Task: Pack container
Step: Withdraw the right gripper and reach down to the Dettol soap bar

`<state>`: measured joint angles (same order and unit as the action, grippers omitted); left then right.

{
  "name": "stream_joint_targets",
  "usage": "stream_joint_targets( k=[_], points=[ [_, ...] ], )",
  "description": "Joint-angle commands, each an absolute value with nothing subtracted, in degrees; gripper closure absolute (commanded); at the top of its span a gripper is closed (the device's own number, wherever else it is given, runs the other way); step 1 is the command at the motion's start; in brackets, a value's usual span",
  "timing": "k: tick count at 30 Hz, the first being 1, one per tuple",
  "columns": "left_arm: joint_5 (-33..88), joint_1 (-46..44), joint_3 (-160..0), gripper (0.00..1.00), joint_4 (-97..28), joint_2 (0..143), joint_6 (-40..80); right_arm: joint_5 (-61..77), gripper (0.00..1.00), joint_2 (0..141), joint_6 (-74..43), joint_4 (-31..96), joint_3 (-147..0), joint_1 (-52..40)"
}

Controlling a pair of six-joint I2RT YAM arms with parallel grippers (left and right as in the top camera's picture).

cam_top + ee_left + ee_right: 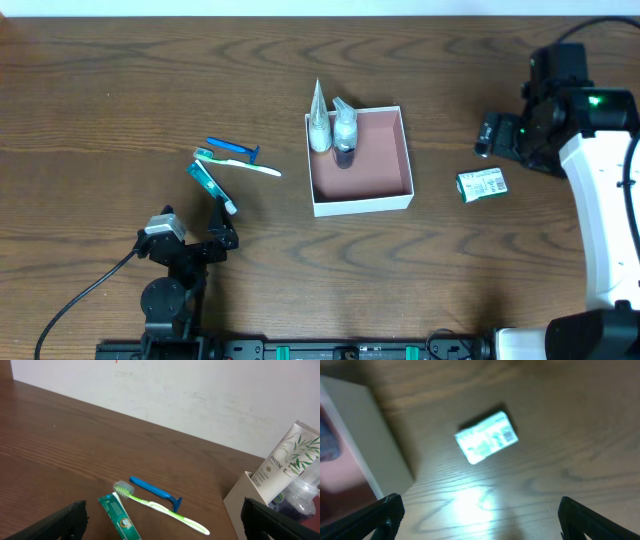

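The left gripper (pixel 224 238) is closest to its camera, low and to the left of the box (pixel 360 206). Its fingers are spread wide and hold nothing. Just past it, also left of the box, lie a toothpaste tube (pixel 212 186), a toothbrush (pixel 238 161) and a blue razor (pixel 232 148).

The box sits near the middle of the bench (pixel 100 100). A tall white tube (pixel 319 120) and a small bottle (pixel 344 135) lean in its back left corner. The rest of its pink floor is bare.

I think the box is light, thin card. Its walls look stiff but could bend if squeezed hard. Pinching one wall near a corner looks like the best way to hold it.

Just right of the box lies a small carton (pixel 482 184). Further right of the box, the right gripper (pixel 490 135) hangs above the bench, wide open and empty.

The bench is smooth brown wood. A plain white wall stands behind it.
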<state>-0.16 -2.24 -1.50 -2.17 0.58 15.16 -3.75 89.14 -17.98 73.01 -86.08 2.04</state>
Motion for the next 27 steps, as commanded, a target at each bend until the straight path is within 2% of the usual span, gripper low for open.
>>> stream_joint_targets(
  k=[1,10,19,27],
  points=[
    [-0.8,-1.9,-0.2,0.02,-4.2,0.3,14.6,-4.4,0.01,89.2,-17.2,71.8,-82.0,5.4],
    [-0.8,-1.9,-0.2,0.02,-4.2,0.3,14.6,-4.3,0.01,89.3,-11.1,60.1,-70.9,8.6],
    [-0.8,-1.9,-0.2,0.02,-4.2,0.3,14.6,-3.9,0.01,89.4,5.5,36.1,-57.1,8.2],
    [-0.8,-1.9,-0.2,0.02,-4.2,0.3,14.6,6.1,0.01,89.7,14.8,22.4,-52.0,8.2]
  ],
)
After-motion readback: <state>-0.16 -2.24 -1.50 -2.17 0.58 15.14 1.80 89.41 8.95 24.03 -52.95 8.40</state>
